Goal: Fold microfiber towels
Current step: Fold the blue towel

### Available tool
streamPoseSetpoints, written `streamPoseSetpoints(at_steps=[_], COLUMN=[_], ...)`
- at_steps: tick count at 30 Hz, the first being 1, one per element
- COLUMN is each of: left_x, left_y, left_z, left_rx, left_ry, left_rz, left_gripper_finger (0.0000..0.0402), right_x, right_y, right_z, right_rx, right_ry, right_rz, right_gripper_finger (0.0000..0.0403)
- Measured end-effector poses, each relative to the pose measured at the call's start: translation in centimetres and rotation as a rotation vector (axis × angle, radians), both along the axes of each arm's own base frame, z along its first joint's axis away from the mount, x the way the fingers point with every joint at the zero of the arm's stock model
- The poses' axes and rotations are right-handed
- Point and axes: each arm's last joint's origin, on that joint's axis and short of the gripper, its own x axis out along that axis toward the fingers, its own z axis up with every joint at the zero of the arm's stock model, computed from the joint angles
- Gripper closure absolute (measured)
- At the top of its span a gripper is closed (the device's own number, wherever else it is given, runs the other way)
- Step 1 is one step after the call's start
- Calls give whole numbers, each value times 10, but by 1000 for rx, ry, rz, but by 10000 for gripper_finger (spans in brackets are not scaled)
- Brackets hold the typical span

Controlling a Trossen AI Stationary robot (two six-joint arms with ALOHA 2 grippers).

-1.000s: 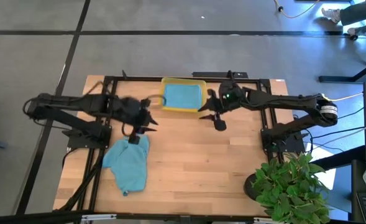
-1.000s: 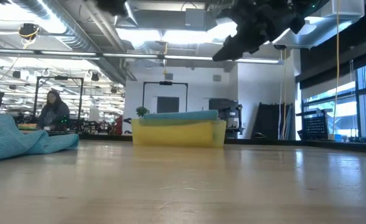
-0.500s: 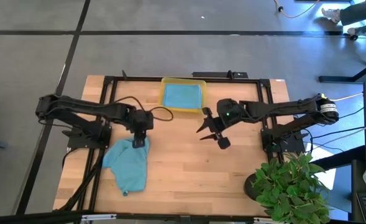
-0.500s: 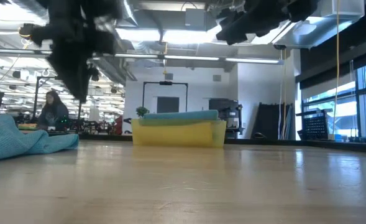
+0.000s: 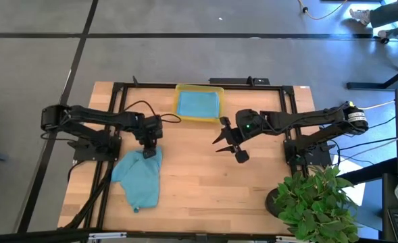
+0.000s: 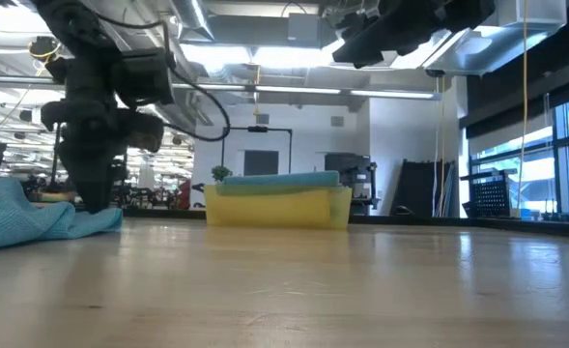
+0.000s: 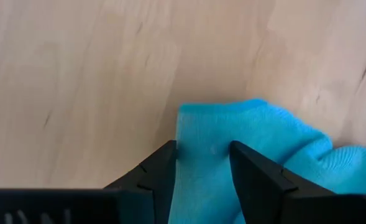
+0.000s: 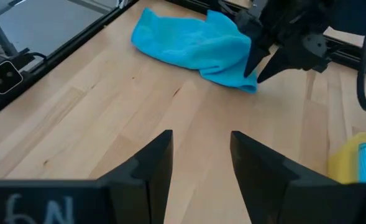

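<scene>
1. Surface: pale wood planks with visible grain, framed by black metal rails.
2. Loose teal towel: soft, nubby microfiber, crumpled in an irregular heap on the left half of the surface, toward the near edge. In the low view it reads as a low rumpled mound with folds.
3. Left gripper: dark, pointed down at the far corner of that towel. The left wrist view shows the jaws spread, one finger either side of the towel's rounded corner, cloth between them. Can't tell if the tips touch the fabric; not pinching it.
4. The right wrist view agrees: left gripper tip-down at the towel's edge.
5. Right gripper: hovering over bare wood mid-surface, near the tray, well apart from the loose towel. Jaws spread, holding nothing; own fingers show a wide gap.
6. Yellow tray: rigid, translucent plastic, rectangular with rounded corners, at the far edge centre. Second teal towel lies flat inside, filling it; the low view shows it as a thin band above the tray wall.
7. Potted plant: leafy green, at the near right corner.
</scene>
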Motion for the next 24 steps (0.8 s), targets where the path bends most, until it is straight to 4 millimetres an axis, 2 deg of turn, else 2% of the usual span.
streamPoseSetpoints(at_steps=[6,8,12,15,19,24], left_x=[7,8,10,16,36,67], left_y=[-9,-13,-20,-21,-23,-31], left_z=[1,1,1,9,41,110], left_rx=[62,90,130,183,344,515], left_ry=[-58,-62,-88,-103,-201,-412], left_rz=[-91,-148,-235,-260,-288,-373], left_gripper_finger=[283,309,385,397,401,401], right_x=[1,1,1,2,2,-3], right_y=[0,0,0,0,2,7], right_z=[2,2,2,3,-3,-24], right_rx=[4,4,3,14,36,50], right_ry=[-22,-23,-23,-30,-65,-18], right_rz=[-3,-3,-4,-11,-18,-58], right_gripper_finger=[241,241,241,241,241,241])
